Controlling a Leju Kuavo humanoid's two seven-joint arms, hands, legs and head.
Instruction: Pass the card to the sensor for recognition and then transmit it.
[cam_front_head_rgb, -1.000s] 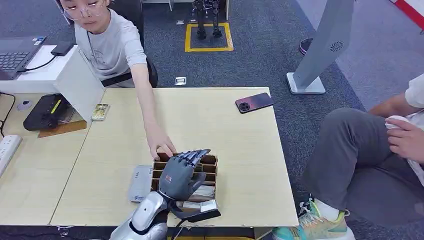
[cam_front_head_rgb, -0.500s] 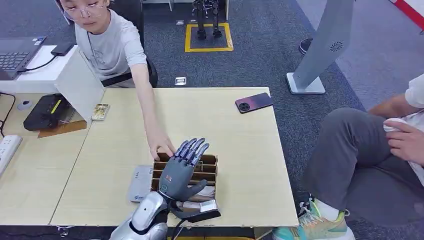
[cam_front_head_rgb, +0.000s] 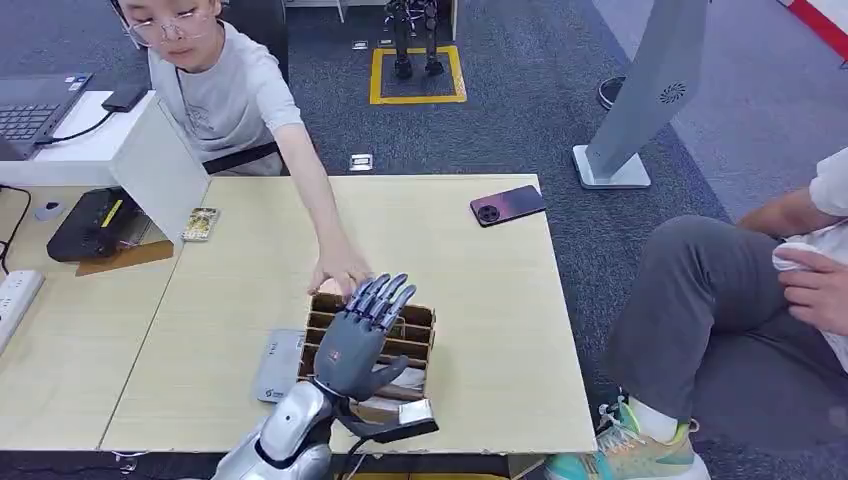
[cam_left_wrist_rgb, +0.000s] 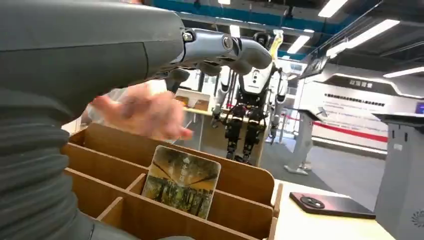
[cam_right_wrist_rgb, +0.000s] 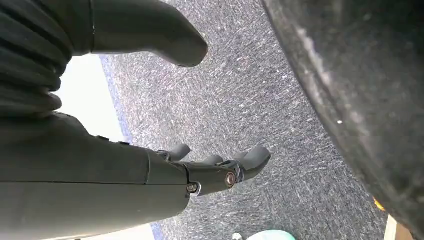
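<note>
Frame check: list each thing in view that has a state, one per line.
Left robot hand: open, fingers spread above the wooden divider box.
Right robot hand: open, holding nothing, over carpet.
Card: standing upright in a box slot.
Person's hand: at the box's far edge.
Phone: lying flat on the table.

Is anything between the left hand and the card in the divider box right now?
Yes. A person's hand reaches across the table to the far edge of the cardboard divider box, just beyond the left hand, which hovers open over the box. In the left wrist view that hand is above the card standing upright in its slot.
</note>
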